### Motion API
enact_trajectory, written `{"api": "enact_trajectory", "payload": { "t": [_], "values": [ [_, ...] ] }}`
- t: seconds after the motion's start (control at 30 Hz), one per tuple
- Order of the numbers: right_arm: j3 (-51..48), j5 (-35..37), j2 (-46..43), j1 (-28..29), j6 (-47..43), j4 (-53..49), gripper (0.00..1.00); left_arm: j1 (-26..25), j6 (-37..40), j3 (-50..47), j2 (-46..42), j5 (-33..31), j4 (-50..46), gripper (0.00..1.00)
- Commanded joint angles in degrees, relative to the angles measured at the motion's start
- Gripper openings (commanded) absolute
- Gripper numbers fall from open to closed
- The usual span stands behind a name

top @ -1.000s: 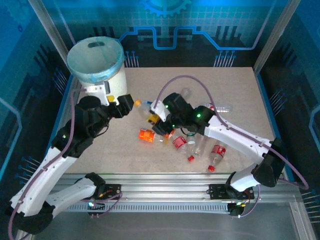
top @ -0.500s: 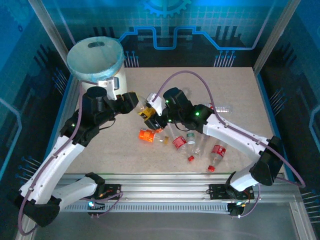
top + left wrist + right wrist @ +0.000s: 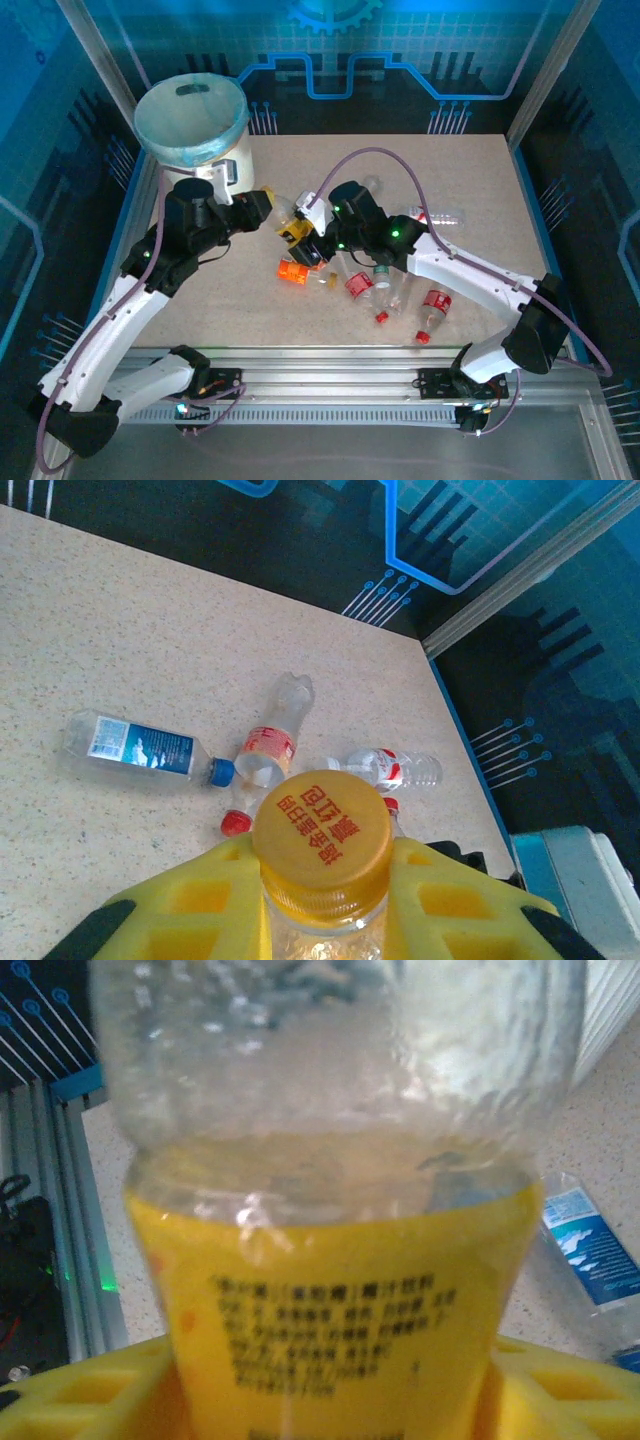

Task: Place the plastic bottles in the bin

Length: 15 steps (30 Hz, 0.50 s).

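Speckled table [image 3: 470, 190], centre: my left gripper [image 3: 322, 885] and right gripper [image 3: 335, 1390] clamp one yellow-labelled bottle [image 3: 340, 1290]; judged light, crushable; favour the neck.

The yellow-labelled bottle [image 3: 340, 1300] is blurred, ends cropped.

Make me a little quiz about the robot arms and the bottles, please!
1. True or false: the bin stands upright near the table's far left corner.
2. The left gripper is clamped on the neck of a bottle. What colour is its cap? A green, B yellow-orange, C white.
3. Fill in: the bottle between the right gripper's fingers has a ____ label.
Key: 1 true; 2 B; 3 yellow.
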Motion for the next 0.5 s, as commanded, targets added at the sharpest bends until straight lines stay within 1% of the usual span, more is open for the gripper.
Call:
{"api": "enact_trajectory", "payload": {
  "t": [0.0, 0.03, 0.2, 0.37, 0.47],
  "values": [
    [1.5, 4.2, -0.9, 0.1, 0.8, 0.5, 0.90, 1.2, 3.1, 3.0, -0.4, -3.1, 0.7, 0.00],
    [2.1, 5.7, -0.8, 0.1, 1.0, 0.3, 1.00, 1.4, 4.0, 4.0, -0.1, -3.6, 0.8, 0.00],
    [6.0, 9.6, -0.8, -0.1, 0.7, -1.3, 1.00, 3.6, 11.0, 12.2, 3.0, -7.4, -0.7, 0.00],
    [11.2, 13.8, -0.9, -0.3, -0.6, -2.6, 1.00, 8.7, 15.1, 23.8, 8.5, -7.7, -2.2, 0.00],
    [14.6, 14.6, -0.3, -0.6, -1.8, -3.9, 1.00, 11.9, 18.5, 30.8, 12.8, -9.1, -3.3, 0.00]
  ]
}}
